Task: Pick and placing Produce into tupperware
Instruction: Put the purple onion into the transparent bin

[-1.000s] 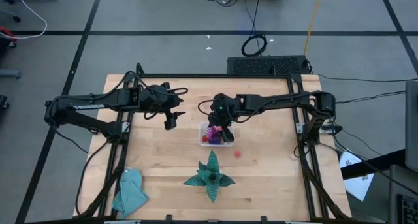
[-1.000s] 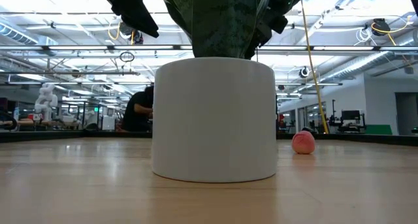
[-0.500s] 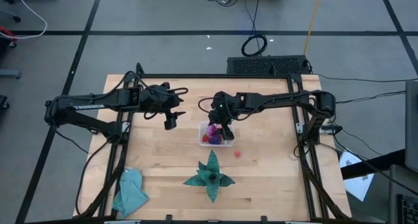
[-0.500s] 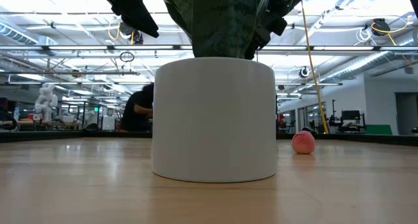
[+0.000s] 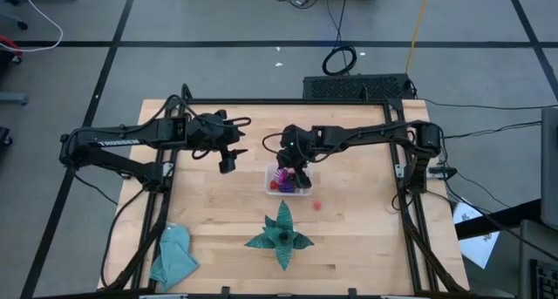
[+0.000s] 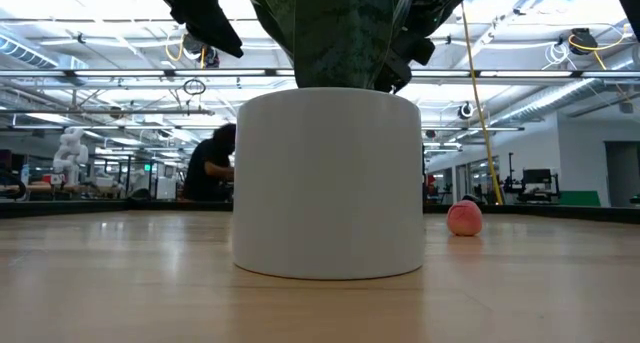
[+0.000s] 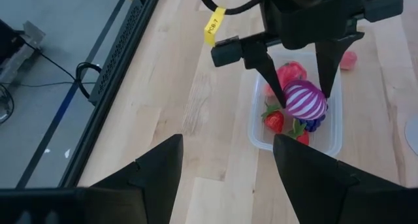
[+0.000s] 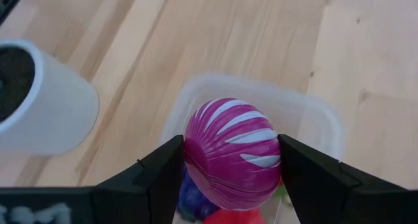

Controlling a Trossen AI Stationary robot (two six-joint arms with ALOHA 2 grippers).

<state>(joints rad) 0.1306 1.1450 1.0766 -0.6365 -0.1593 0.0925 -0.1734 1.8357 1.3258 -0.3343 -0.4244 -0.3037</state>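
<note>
the right gripper hangs directly above the tupperware, its two fingers clamped on either side of a magenta ball with white stripes. the ball sits between the fingertips over the container's open top. inside the clear container lie a strawberry, a pink-red fruit and something dark purple, partly hidden under the held ball. the container rests on the wooden table near its middle. one small pink fruit lies on the table just beside the container, apart from it.

the left gripper waits to the left of the container, well apart from it, its fingers spread and holding nothing.

a white pot with a dark green plant stands nearer the table's front edge, and a teal cloth lies at the front left corner.
</note>
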